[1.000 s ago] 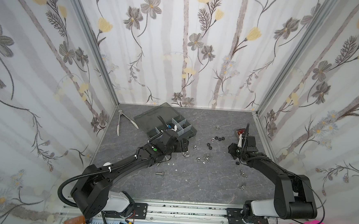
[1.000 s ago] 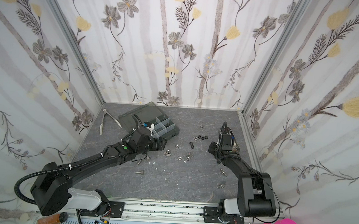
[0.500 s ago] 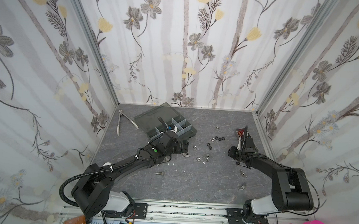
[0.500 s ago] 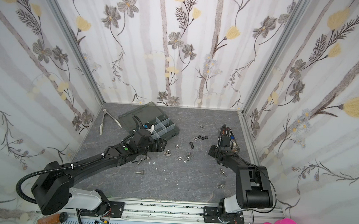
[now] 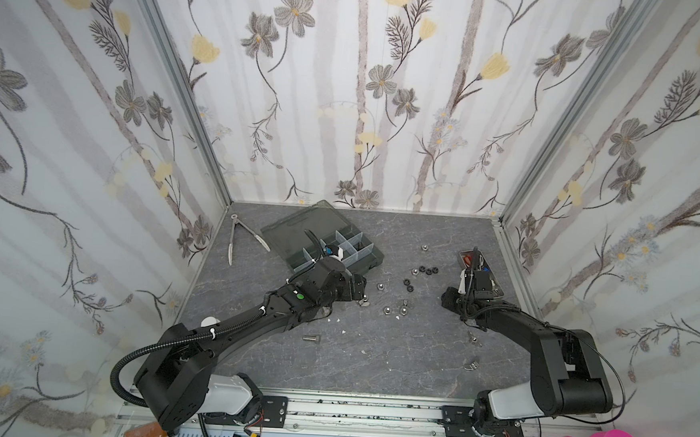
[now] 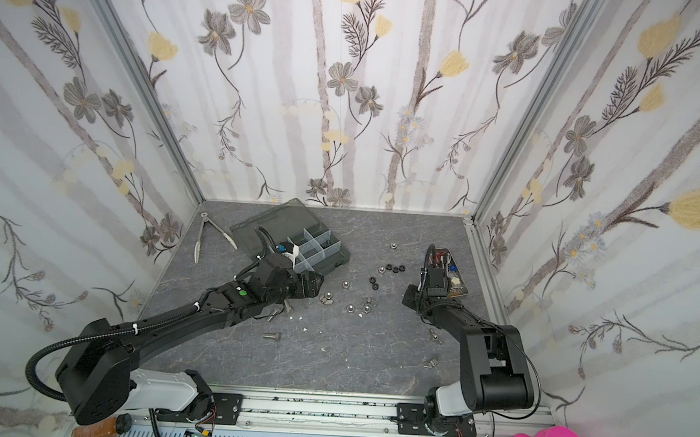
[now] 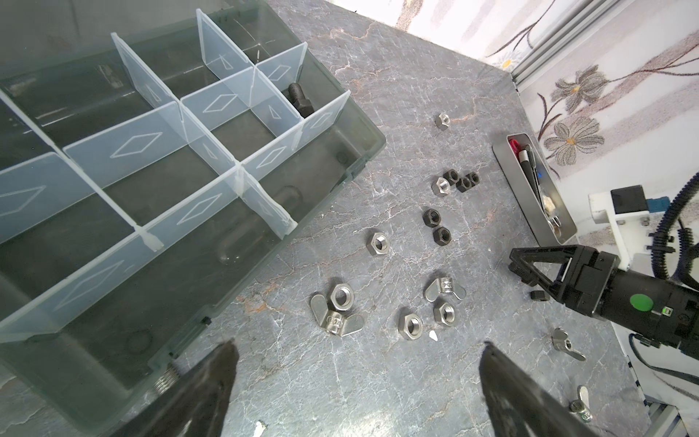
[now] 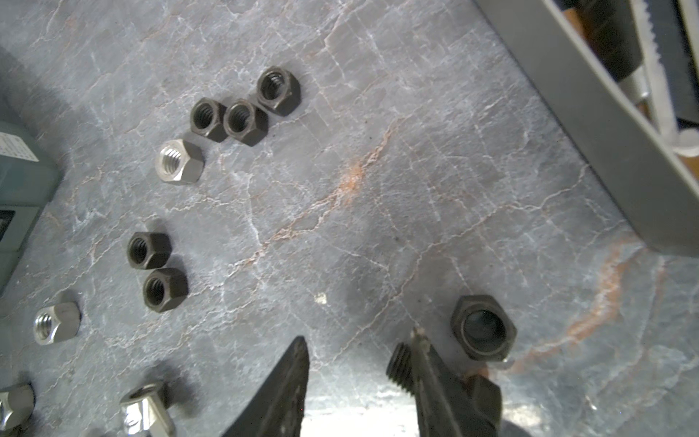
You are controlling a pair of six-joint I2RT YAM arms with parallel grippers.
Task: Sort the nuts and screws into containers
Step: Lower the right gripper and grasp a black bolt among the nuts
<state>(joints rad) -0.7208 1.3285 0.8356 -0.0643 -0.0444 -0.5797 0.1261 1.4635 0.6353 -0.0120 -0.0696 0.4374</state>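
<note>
Black hex-head screw [image 8: 399, 365] lies crossways under a finger of the right gripper [image 8: 358, 336], at three o'clock on the grey marbled table [image 5: 373, 354]. Its jaws have narrowed but are empty, and the grasp seems misaligned. Left gripper [image 7: 357, 344] stays wide.

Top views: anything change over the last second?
The right gripper crept slightly toward the near side as its arm folded in. It sits low by a black screw, jaws apart, with nothing taken or released. The left gripper, wide open by the box, and the loose nuts stayed put.
</note>
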